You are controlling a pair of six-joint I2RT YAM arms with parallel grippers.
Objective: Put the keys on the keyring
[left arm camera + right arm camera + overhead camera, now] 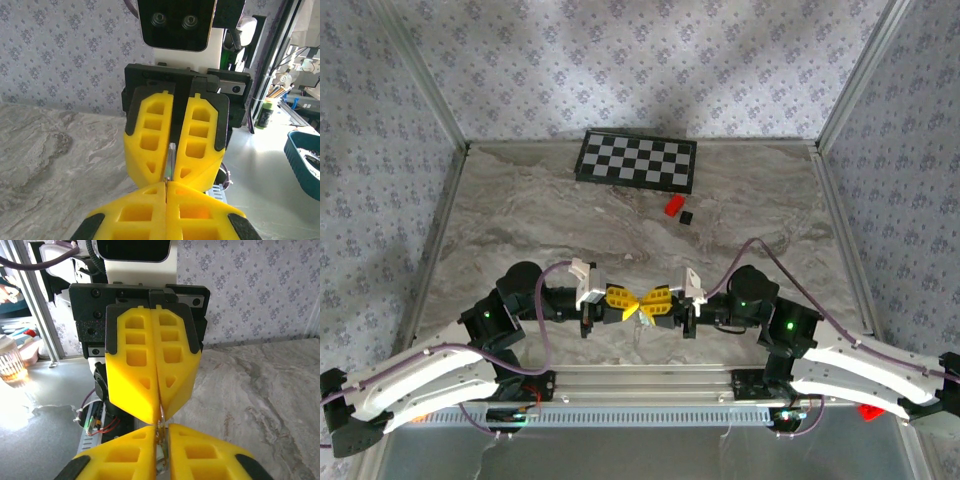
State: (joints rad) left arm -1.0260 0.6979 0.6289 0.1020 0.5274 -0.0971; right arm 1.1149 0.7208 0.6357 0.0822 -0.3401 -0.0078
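Fingers [150,145] on the right gripper [170,176] pinch a thin silvery-greenish flat key [171,157]; left gripper [159,418] seems clamped on the pale wire keyring [161,429]. One crooked nudge and something slips.

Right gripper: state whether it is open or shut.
Shut on the keys: in the left wrist view the right gripper pinches that thin pale piece edge-on between its yellow fingers.

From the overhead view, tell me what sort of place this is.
Probably a robot test cell: a marble-patterned tabletop boxed in by wallpapered panels on aluminium posts, a checkerboard calibration board at its far edge.
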